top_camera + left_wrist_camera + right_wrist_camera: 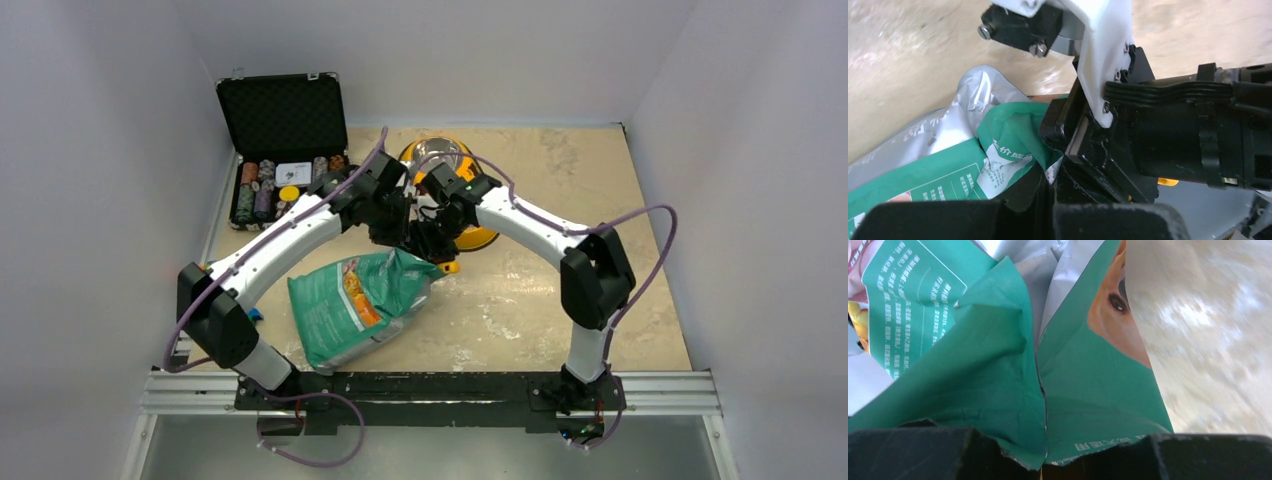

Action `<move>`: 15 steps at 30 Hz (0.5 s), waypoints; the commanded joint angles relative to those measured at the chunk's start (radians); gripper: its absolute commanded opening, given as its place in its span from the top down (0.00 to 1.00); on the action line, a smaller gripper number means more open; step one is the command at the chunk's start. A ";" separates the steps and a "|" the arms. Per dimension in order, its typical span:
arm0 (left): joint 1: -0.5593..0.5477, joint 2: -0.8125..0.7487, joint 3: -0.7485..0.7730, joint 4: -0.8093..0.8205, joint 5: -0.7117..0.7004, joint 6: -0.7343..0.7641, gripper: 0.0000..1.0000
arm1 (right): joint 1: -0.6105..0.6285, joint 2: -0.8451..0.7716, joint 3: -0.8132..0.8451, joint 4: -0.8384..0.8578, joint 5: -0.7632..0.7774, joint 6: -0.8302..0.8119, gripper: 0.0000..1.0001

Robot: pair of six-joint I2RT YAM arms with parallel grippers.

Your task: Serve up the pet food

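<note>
Teal foil pouch (355,305), centre frame, looks soft, crinkly, bottom-heavy. Left gripper (1050,197) pinches its torn top edge; right gripper holds a yellow scoop.

This is a robotics lab test cell. Plain white panels (90,150) close in a scuffed beige tabletop (560,300) on the left, right and far sides. Across the bottom of the frame, an aluminium rail (680,392) carries two white robot arms (290,235) trailing loose purple cables (660,215). At upper left lies an open black case (282,115) of poker chips, with a yellow bowl (478,238) near it.
</note>
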 commanded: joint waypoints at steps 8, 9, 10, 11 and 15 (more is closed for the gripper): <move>-0.067 -0.165 0.093 0.159 0.110 -0.015 1.00 | -0.029 -0.218 -0.426 0.882 -0.582 0.171 1.00; -0.067 -0.189 0.092 0.148 0.079 -0.001 1.00 | -0.046 -0.253 -0.452 0.876 -0.601 0.163 1.00; -0.066 -0.214 0.094 0.129 0.050 0.028 1.00 | -0.070 -0.302 -0.479 0.848 -0.612 0.146 1.00; -0.066 -0.235 0.099 0.119 0.026 0.048 1.00 | -0.091 -0.334 -0.503 0.827 -0.612 0.130 1.00; -0.066 -0.305 0.116 0.059 -0.057 0.109 1.00 | -0.194 -0.434 -0.594 0.699 -0.611 0.088 1.00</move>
